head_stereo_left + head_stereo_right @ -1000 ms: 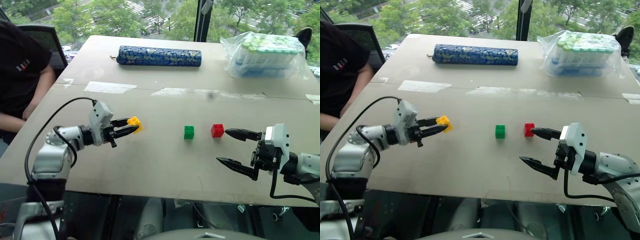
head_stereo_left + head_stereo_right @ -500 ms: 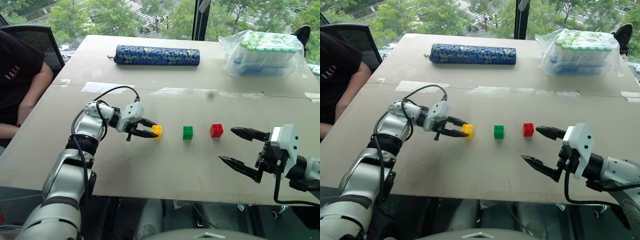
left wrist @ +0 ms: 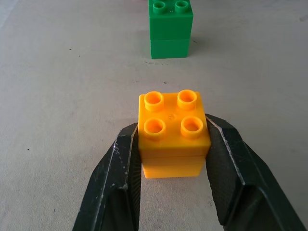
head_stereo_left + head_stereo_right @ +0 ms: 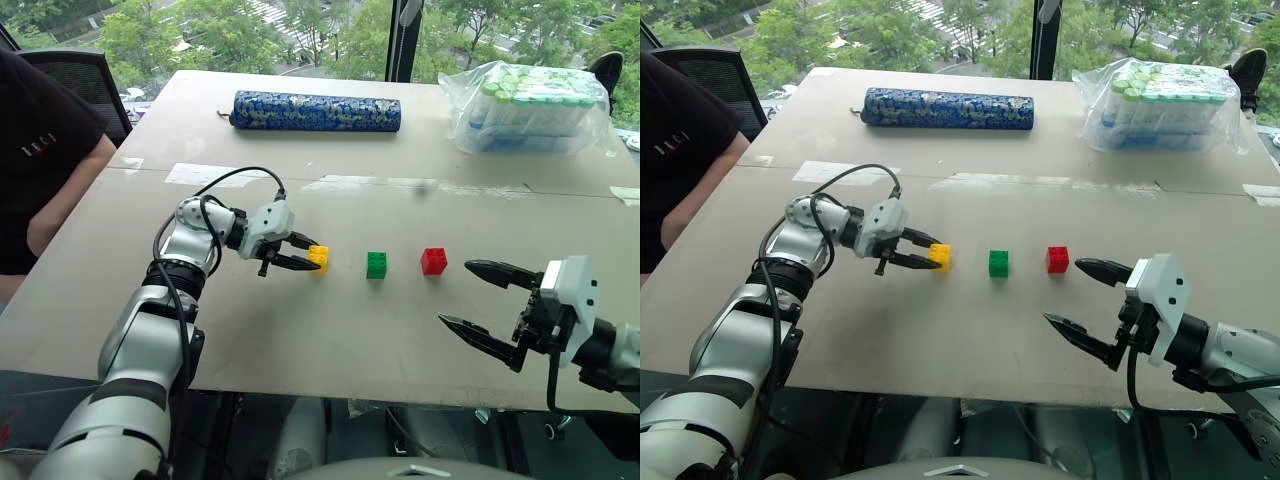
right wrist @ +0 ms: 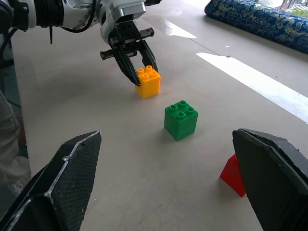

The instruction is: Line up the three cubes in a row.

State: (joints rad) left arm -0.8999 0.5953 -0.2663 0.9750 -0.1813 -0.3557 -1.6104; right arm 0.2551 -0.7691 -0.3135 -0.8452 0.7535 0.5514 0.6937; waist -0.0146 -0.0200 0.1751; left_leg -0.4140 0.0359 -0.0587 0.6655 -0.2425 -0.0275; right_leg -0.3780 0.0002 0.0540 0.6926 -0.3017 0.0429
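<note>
Gripping the yellow cube [image 4: 318, 258], the left tool [image 4: 306, 260] sits beside green cube [image 4: 377, 264]; right tool [image 4: 480, 299] wide.

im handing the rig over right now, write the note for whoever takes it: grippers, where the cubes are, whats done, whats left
Left gripper: shut on the yellow cube, fingers on its two sides; the cube sits at table level, at the left end of the row.
Right gripper: open, holding nothing, hanging just right of the red cube.
Green cube stands in the middle, red cube to its right, both upright on the table.
Done: yellow, green and red lie in one line, evenly spaced.
Left: open the left gripper and draw it back without nudging the yellow cube; check the row stays straight.
</note>
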